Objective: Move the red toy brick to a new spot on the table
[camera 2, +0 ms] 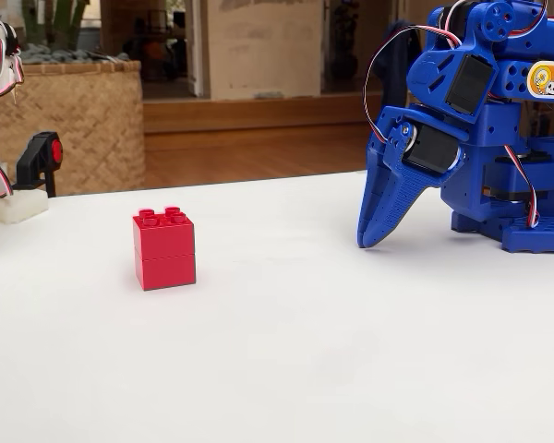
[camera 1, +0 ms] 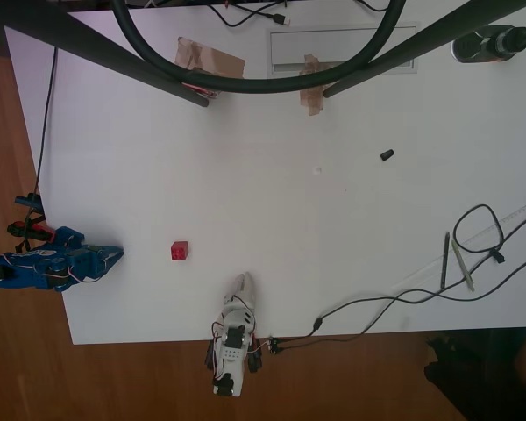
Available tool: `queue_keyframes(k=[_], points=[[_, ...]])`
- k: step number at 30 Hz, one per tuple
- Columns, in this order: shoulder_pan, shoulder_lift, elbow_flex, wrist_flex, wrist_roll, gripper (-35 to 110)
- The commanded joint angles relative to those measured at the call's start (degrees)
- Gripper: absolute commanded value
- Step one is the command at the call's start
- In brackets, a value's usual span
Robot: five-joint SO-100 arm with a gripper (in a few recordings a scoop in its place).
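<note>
While the blue arm sits folded at the left edge of the table [camera 1: 333, 219] in the overhead view, its gripper [camera 1: 118, 254] points right across the white surface, the jaws looking pressed together with nothing between them, though that view is too small to be sure. Just right of it, apart from the fingertips, the red toy brick [camera 1: 179, 251] stands alone on bare tabletop. Brown tape patches [camera 1: 210, 60] lie near the far edge, a small black piece [camera 1: 387, 155] sits well to the right, and two pens [camera 1: 456, 259] rest among looping cables [camera 1: 482, 237] by the right edge.

From the fixed view the order reverses: the red toy brick [camera 2: 164, 249] stands upright at left, studs up, and the gripper [camera 2: 369, 235] hangs at right, jaws narrowed to a single point that rests on the table [camera 2: 305, 351].
</note>
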Motion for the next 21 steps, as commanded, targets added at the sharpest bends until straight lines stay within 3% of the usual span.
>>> queue_keyframes(k=[1, 21], points=[[-2.4, 2.0, 1.9, -0.8, 5.4, 1], [-2.4, 2.0, 1.9, -1.0, 6.5, 0]])
